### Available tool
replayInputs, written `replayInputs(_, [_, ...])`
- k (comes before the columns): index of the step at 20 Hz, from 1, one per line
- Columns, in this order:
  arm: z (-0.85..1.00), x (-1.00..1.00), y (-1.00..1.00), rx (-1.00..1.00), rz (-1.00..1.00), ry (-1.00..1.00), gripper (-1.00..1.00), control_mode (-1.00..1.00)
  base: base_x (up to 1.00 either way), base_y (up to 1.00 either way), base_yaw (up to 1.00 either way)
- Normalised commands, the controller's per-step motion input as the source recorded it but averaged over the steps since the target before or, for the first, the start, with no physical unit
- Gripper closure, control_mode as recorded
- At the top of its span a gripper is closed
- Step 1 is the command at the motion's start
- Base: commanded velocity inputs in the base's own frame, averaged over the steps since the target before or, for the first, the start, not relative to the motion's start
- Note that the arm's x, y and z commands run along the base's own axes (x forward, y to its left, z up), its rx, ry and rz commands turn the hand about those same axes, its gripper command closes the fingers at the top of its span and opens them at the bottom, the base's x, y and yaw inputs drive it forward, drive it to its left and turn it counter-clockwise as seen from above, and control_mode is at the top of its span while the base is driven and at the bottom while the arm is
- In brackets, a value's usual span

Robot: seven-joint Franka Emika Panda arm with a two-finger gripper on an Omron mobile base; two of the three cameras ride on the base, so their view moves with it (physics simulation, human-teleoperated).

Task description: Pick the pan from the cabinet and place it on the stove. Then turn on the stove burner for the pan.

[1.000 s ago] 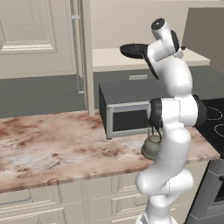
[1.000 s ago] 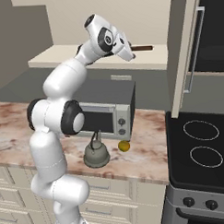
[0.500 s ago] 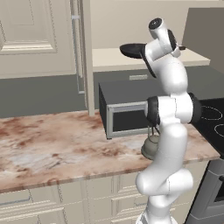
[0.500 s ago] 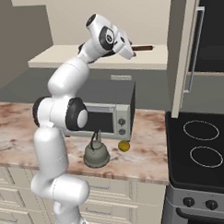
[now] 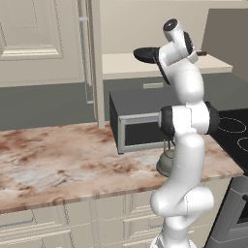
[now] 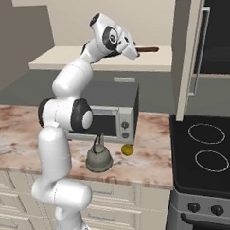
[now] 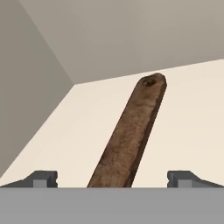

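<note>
The frying pan (image 5: 145, 53) sits on the beige shelf (image 6: 148, 63) of the open wall cupboard (image 6: 185, 61), its brown handle (image 7: 129, 135) running from 6 toward 1 o'clock in the hand view. The gripper (image 7: 113, 179) is spread wide, one fingertip each side of that handle, nothing clamped. Grasp, carry to the glass cooktop (image 6: 208, 155) and burner switching all appear still undone

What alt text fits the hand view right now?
The open gripper straddles the pan's brown handle, one dark fingertip on each side and neither touching it. The handle runs away from the camera over the cabinet's beige shelf, ending in a small hanging hole; plain walls rise behind.
</note>
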Motion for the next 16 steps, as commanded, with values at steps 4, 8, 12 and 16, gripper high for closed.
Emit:
replayInputs(4, [-0.14,0.03,0.0,0.02,0.0,0.0,-1.0,-1.0,0.0,0.0,0.0])
replayInputs(8, [-0.18,0.0,0.0,0.05,0.0,0.0,-1.0,-1.0,0.0,0.0,0.0])
replayInputs(12, [-0.14,0.0,0.0,0.08,0.0,0.0,-1.0,-1.0,0.0,0.0,0.0])
replayInputs(16, [-0.16,0.0,0.0,0.07,0.0,0.0,-1.0,-1.0,0.0,0.0,0.0])
